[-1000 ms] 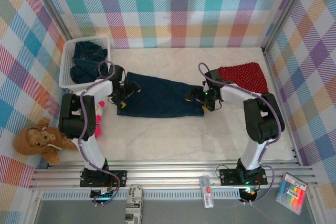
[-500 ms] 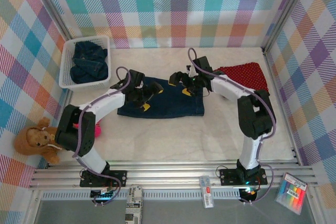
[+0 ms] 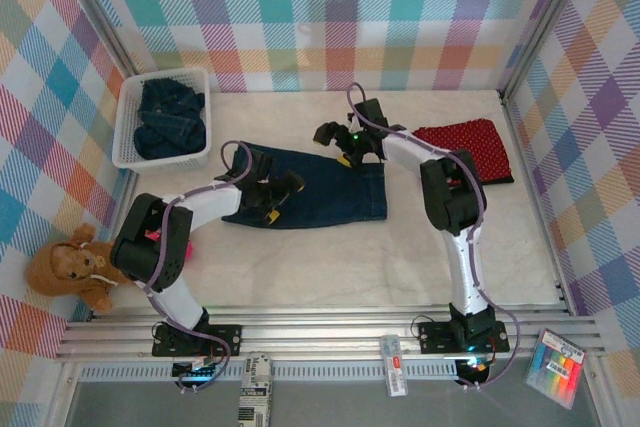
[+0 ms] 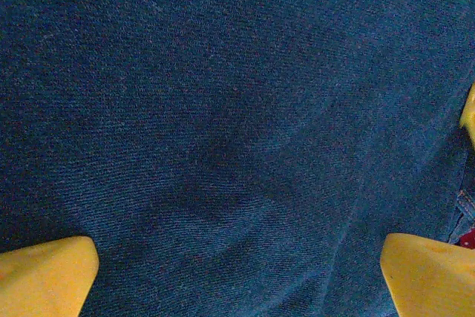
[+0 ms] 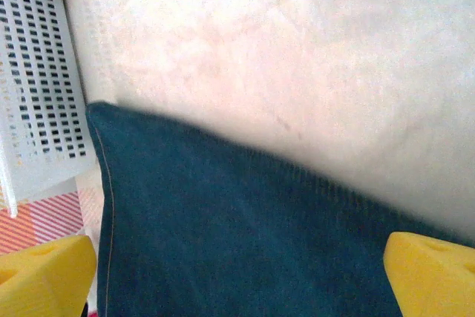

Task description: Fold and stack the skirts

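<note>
Denim skirt (image 3: 320,197) mid-fold, I judge; left tool (image 3: 280,197) and right tool (image 3: 336,144) gape empty. Next I pinch its far edge.

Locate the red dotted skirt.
In the top view, the red dotted skirt lies far right on the table, beyond the denim skirt and its right edge.

Pastel plaid walls (image 3: 330,7) on three sides. Pale marbled tabletop (image 3: 330,267). Aluminium rail (image 3: 330,332) along near edge. Light even, bright.
</note>
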### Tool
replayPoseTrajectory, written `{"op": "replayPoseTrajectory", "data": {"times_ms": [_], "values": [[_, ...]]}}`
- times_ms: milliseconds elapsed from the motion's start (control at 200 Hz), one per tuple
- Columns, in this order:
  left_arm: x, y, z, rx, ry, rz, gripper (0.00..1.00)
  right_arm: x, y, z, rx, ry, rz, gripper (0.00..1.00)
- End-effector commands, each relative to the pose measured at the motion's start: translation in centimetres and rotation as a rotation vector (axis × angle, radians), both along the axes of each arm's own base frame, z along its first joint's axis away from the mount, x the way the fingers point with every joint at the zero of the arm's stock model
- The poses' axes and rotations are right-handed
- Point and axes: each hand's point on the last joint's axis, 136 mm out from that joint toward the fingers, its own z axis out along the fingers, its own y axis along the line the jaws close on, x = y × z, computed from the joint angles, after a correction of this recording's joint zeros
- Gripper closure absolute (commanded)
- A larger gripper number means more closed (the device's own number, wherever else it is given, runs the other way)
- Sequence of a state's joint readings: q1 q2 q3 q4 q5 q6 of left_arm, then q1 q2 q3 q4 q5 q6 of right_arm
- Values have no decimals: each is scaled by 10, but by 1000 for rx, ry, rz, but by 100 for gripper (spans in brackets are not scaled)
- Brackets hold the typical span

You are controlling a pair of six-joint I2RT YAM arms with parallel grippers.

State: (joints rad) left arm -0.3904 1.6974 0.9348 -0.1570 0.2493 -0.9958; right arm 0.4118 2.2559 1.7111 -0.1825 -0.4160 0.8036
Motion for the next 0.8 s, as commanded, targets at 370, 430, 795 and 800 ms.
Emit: {"op": "replayPoseTrajectory", "data": {"times_ms": [370,430,795,800], "values": [[7,-1,67,28,-69,-67,0,-62,-12,48,22,-68,122,1],[22,-3,76,12,-100,-66,0,-86,-13,48,39,-90,153,1],[49,58,56,18,-8,98,0,-177,71,29,98,-88,416,1],[48,60,56,19,-8,102,0,-177,72,27,97,-83,417,1]]}}
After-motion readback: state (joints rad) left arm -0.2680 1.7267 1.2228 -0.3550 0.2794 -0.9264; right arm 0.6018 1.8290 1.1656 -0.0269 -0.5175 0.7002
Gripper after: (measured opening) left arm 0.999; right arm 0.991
